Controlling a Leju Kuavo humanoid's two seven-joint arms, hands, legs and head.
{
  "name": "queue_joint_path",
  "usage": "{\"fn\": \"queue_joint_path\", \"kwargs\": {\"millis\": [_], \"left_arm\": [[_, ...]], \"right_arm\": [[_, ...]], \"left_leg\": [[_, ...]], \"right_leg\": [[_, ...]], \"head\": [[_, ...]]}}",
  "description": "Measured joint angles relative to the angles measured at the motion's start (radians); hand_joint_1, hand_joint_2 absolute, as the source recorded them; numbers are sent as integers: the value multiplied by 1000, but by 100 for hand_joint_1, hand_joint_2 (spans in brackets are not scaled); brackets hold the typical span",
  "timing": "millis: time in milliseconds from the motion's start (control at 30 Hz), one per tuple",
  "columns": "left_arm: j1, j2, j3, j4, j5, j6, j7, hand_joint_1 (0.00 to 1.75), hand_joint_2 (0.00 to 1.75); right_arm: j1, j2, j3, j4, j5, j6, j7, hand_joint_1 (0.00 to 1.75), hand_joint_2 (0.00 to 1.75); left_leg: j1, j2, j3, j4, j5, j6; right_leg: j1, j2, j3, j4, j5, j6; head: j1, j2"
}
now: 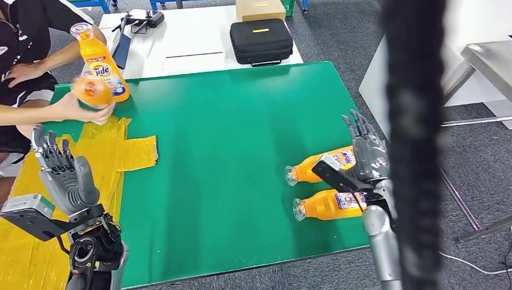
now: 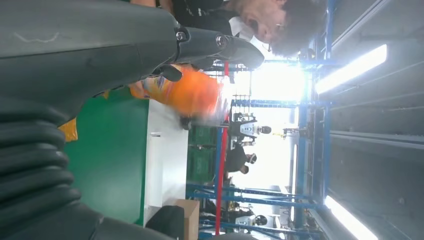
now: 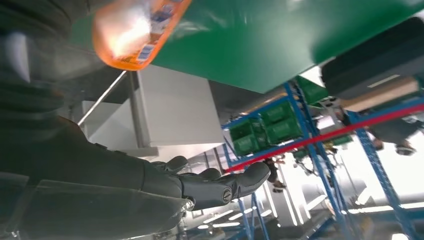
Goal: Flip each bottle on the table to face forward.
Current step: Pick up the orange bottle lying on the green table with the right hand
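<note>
With my right hand (image 1: 367,151) and left hand (image 1: 63,172) both released, two lying orange plastic bottles (image 1: 329,204) beside my right fingers awaited turning.

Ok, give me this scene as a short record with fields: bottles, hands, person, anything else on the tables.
lying bottles: two orange ones on their sides on the green table, caps toward the table's middle
upright bottle: orange Tide bottle at the far left corner
person: holds another orange bottle
left hand: open, raised over yellow sheet
right hand: open, above the lying bottles
white table: black case, cardboard box
</note>
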Motion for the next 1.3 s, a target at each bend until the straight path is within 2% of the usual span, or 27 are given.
{"fn": "queue_joint_path", "kwargs": {"millis": [233, 400, 533, 967, 1100, 1300], "left_arm": [[-9, -1, -17, 0, 7, -8, -1, 0, 175], [-16, -1, -25, 6, 8, -8, 4, 0, 175], [-22, -2, -28, 12, 8, -8, 4, 0, 175], [-41, -5, -49, 32, 11, 43, -1, 0, 175], [-52, -5, -49, 38, 26, 77, -3, 0, 175], [-58, -5, -56, 51, 36, 95, -11, 0, 175]], "right_arm": [[-71, -63, -14, 118, 51, 103, 18, 0, 175], [-100, -90, -13, 190, 82, 145, 33, 0, 175], [-107, -100, -13, 225, 91, 151, 40, 0, 0], [-143, -122, -13, 342, 146, 153, 68, 0, 0], [-174, -126, -13, 395, 167, 145, 76, 0, 175], [-226, -129, -13, 494, 204, 82, 95, 0, 175]], "left_leg": [[0, 0, 0, 0, 0, 0], [0, 0, 0, 0, 0, 0], [0, 0, 0, 0, 0, 0], [0, 0, 0, 0, 0, 0], [0, 0, 0, 0, 0, 0], [0, 0, 0, 0, 0, 0]], "right_leg": [[0, 0, 0, 0, 0, 0], [0, 0, 0, 0, 0, 0], [0, 0, 0, 0, 0, 0], [0, 0, 0, 0, 0, 0], [0, 0, 0, 0, 0, 0], [0, 0, 0, 0, 0, 0]], "head": [[0, 0], [0, 0], [0, 0], [0, 0], [0, 0], [0, 0]]}}
